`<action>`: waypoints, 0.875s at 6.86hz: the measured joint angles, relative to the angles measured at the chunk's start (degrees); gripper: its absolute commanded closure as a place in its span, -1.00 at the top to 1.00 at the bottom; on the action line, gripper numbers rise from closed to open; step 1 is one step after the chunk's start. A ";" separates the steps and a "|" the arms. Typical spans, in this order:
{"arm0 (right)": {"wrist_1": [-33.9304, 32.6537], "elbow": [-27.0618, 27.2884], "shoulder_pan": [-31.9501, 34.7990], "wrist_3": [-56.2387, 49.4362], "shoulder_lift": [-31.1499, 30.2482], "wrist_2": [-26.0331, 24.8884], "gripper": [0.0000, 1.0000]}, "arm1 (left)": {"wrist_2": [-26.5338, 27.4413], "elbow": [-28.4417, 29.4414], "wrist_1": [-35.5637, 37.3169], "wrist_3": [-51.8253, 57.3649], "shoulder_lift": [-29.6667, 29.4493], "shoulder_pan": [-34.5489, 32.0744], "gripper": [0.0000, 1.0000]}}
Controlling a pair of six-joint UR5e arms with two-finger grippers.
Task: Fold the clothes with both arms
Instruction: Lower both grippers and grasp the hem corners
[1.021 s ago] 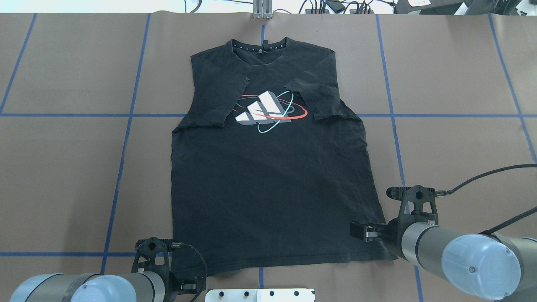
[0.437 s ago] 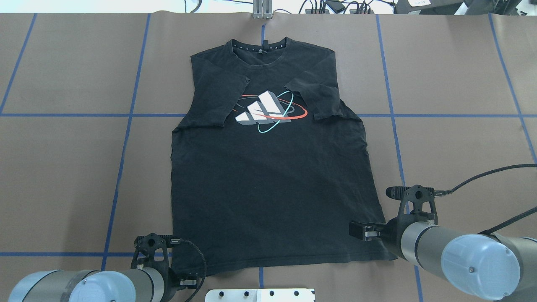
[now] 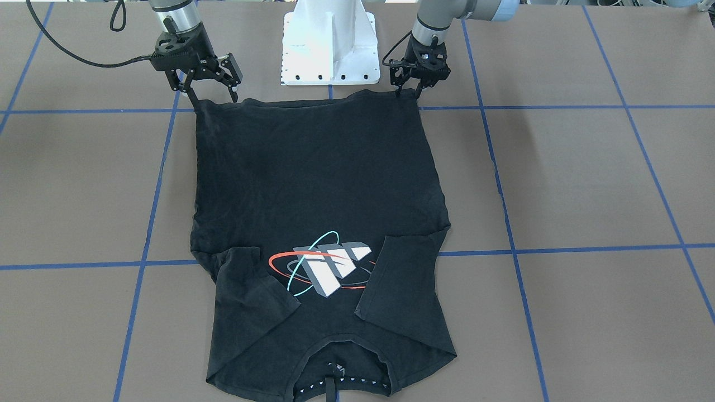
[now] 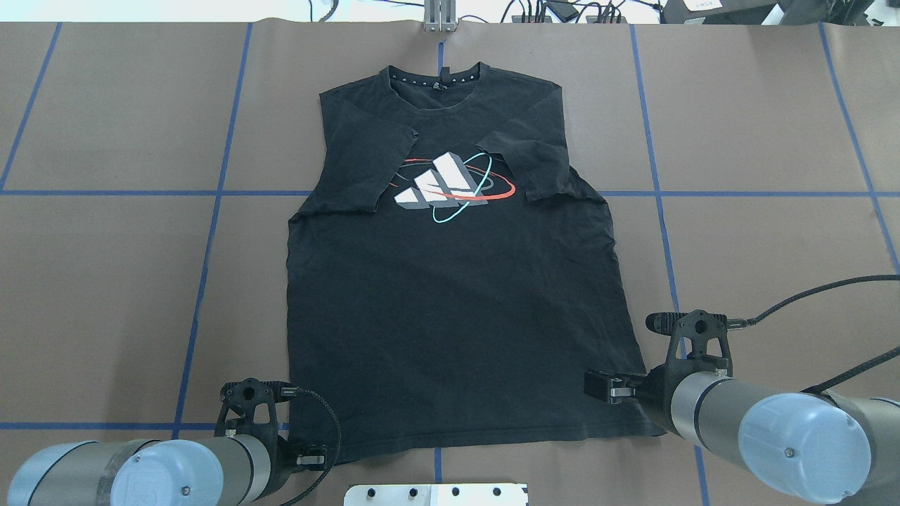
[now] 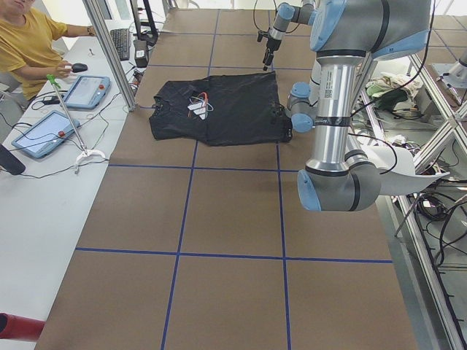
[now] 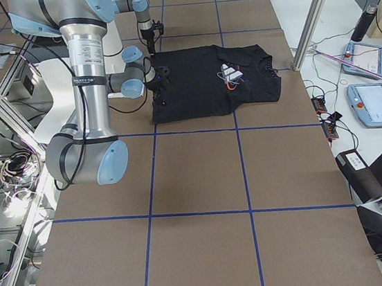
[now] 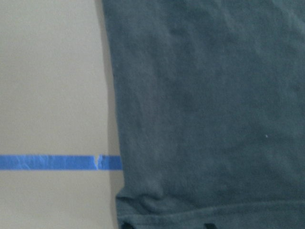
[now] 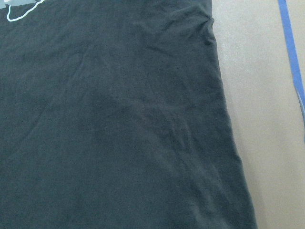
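Left gripper (image 3: 408,92) has edged forward toward the collar, while the right gripper (image 3: 214,97) hasn't budged; both have fingers spread with nothing pinched, each at its own bottom corner of the T-shirt (image 3: 313,178). The shirt lies flat, print up, sleeves tucked in, its long axis running straight away from the robot to the collar (image 3: 335,341). The fold likely carries the hem along that axis.

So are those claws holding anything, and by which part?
Nothing is held yet. The left gripper and right gripper stand open at the hem corners of the black cotton T-shirt.
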 measured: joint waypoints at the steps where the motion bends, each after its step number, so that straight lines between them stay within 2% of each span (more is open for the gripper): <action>1: 0.00 0.00 -0.01 0.00 0.01 0.00 1.00 | -0.12 -0.13 0.01 0.09 0.06 -0.02 0.18; 5: 0.00 -0.01 -0.02 0.00 0.05 0.00 1.00 | -0.35 0.13 0.09 0.14 0.35 0.17 0.15; 6: 0.00 -0.01 -0.02 0.00 0.03 0.00 1.00 | -0.36 0.07 0.10 0.12 0.37 0.29 -0.21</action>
